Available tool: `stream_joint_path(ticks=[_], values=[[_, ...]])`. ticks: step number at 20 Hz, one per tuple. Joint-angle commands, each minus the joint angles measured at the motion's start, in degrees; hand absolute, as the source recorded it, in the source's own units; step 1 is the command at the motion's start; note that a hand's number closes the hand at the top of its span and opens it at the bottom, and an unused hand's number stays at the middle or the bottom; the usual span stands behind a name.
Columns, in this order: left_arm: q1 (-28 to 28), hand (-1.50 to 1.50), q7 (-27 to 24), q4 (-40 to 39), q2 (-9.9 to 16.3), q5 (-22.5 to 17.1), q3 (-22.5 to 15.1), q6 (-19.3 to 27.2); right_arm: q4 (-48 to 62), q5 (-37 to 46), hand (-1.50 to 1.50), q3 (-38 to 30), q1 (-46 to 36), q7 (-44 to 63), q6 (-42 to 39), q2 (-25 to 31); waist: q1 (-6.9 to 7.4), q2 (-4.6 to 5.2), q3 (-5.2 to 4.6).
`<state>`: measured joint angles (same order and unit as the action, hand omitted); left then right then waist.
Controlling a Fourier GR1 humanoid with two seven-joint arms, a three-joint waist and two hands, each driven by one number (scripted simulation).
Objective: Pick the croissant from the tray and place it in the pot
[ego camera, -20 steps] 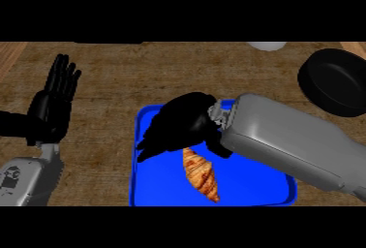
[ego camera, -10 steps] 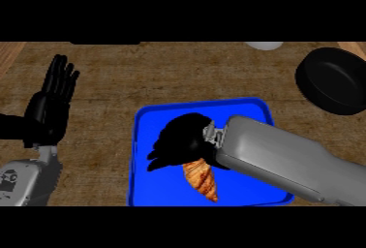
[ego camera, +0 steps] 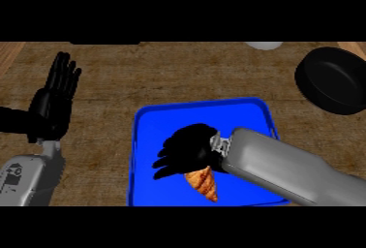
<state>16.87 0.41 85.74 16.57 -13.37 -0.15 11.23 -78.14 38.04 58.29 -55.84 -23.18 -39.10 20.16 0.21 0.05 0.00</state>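
A golden-brown croissant (ego camera: 203, 183) lies in the blue tray (ego camera: 160, 121) at the middle of the counter. Only its near, pointed half shows. My right hand (ego camera: 186, 149) hangs over its far half and hides it, fingers spread and drooping toward the tray's left side. I cannot see them curled round the croissant. The black pot (ego camera: 334, 80) stands at the far right, well apart from the tray. My left hand (ego camera: 53, 101) rests open at the left, fingers up.
A white object (ego camera: 263, 45) shows partly at the counter's far edge, left of the pot. Brown wooden counter (ego camera: 178, 72) stretches between the tray and the far edge. My right forearm (ego camera: 286, 167) crosses the tray's near right corner.
My right hand has drawn back toward me and come down over the croissant's far end, covering more of it. The left hand, tray and pot have stayed put.
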Motion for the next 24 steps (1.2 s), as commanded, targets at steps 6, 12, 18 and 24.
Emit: stream_joint_path(ticks=[6,12,18,24], values=[[-1.89,0.0,1.65,3.36,0.49,-0.43,2.18,-2.38,3.84,11.04,-1.5,-1.23,3.49,-1.68,0.48,-4.2,0.19,-0.06,0.0],[-3.78,0.0,1.1,3.92,-1.08,0.65,1.73,-3.02,8.7,16.83,-1.5,-1.62,7.66,-4.88,4.41,-6.48,0.3,-0.01,0.0],[2.06,0.0,4.28,0.76,-0.62,1.45,3.91,-2.22,9.34,21.1,-1.5,-2.13,10.34,-7.51,4.81,-7.68,-0.06,-0.02,0.0],[1.0,0.0,-0.61,-2.13,-3.15,2.3,2.32,-3.83,17.47,24.73,1.5,2.1,12.25,-12.13,10.97,-11.74,0.26,0.18,0.0]])
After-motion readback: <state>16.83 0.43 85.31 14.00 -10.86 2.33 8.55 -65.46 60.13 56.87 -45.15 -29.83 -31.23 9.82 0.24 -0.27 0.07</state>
